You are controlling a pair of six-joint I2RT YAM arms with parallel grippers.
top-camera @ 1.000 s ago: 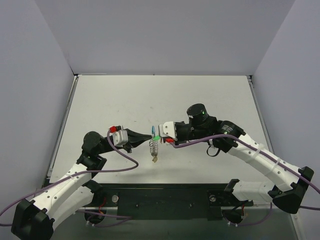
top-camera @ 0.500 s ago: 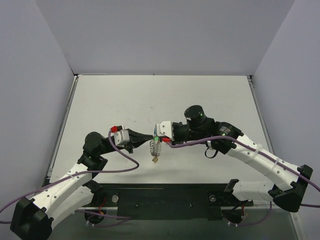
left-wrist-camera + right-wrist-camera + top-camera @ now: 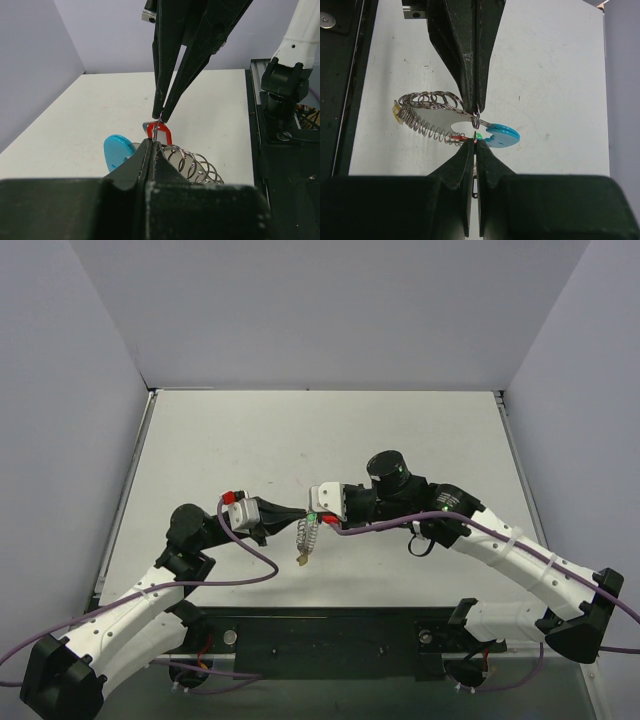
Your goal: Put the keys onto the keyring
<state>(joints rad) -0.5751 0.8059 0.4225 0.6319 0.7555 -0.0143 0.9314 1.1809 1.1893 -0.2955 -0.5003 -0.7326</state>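
A: Since the arms drew together this past second, what do we list?

B: Item one: left gripper (image 3: 151, 144), clamped tight on the keyring (image 3: 190, 159) at the small loop beside its blue tag (image 3: 117, 150). Item two: right gripper (image 3: 474, 142), pinched closed on the red-tagged key (image 3: 166, 134), tip to tip with it above the bench (image 3: 400, 430). The hanging chain (image 3: 308, 534) has swung left. We judge threading begun, not finished.

The left arm (image 3: 125, 618) and right arm (image 3: 520, 558) are showing white, screw-dotted shells with black joints, their black bases (image 3: 60, 685) sitting at eight and four o'clock. A purple cable (image 3: 255, 568) is trailing along each arm, and slim black tapered fingers (image 3: 164, 50) are tipping both.
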